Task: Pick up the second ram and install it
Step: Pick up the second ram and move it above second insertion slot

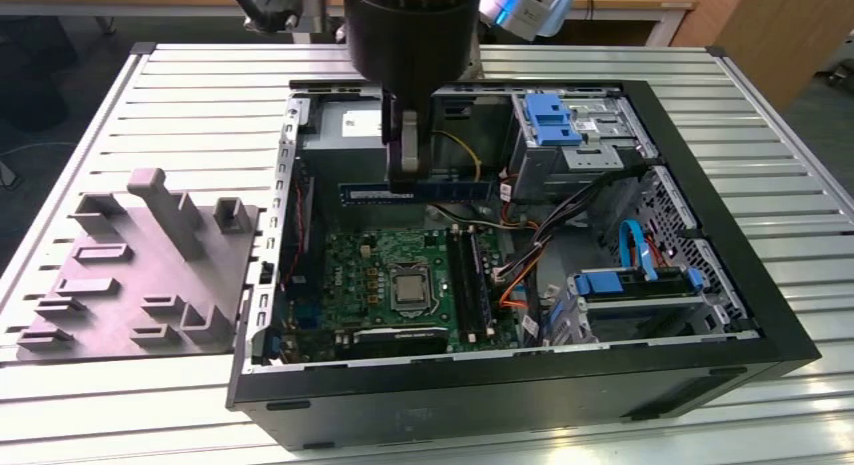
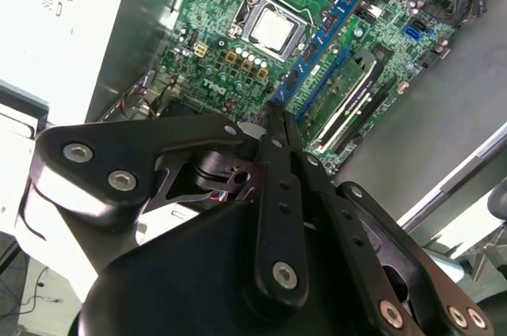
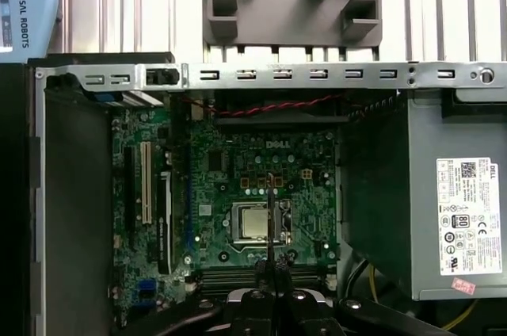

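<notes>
Black linkage-finger gripper (image 1: 408,175) is clamped on the second ram (image 1: 447,190), the slim blue-green memory stick with black chips. It pinches at roughly mid-length, so the load looks balanced. The stick hangs level on its long edge in the air inside the open case, well apart from the board. In the first wrist view the second ram (image 3: 271,209) shows edge-on as a thin line over the silver square processor socket (image 3: 253,221). Below sits the green motherboard (image 1: 354,270). Its long black memory sockets (image 1: 462,275) lie on the exterior view's right of the processor socket. My read: the stick runs crosswise to those sockets right now, so you only get a clean install with its long edge parallel to the socket, centred end to end and square to the slot. Push straight, no tilt, no side load. A thin board held at one spot will likely rock if one end bites first. Mind the orange and black cable bundle (image 1: 531,253) just beside the sockets. Can't tell whether the end latches are open. Further out: black steel tower case (image 1: 534,390), grey moulded fixture block (image 1: 147,270) beside it, ribbed aluminium table (image 1: 200,95).
</notes>
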You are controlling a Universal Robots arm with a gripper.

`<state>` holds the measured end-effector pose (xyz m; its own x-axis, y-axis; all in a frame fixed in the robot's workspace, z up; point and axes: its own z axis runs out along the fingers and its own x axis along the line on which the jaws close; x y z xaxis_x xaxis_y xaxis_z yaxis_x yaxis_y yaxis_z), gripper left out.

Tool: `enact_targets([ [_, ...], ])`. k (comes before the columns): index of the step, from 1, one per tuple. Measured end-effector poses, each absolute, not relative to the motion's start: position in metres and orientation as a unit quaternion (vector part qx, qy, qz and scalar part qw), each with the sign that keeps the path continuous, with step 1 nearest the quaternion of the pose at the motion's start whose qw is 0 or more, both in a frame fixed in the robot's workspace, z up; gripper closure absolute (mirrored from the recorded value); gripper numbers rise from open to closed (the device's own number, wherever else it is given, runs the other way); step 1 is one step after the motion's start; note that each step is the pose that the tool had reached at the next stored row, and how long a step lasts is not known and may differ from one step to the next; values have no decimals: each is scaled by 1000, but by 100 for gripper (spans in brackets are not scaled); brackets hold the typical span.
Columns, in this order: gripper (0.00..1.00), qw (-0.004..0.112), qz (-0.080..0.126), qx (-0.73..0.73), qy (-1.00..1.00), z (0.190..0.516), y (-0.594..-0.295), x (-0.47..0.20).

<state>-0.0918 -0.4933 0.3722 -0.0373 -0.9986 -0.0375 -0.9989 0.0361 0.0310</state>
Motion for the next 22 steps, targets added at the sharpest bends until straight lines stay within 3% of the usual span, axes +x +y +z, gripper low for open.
enact_targets([
  [22, 89, 3, 24, -694, 720, 346, -493, -92],
])
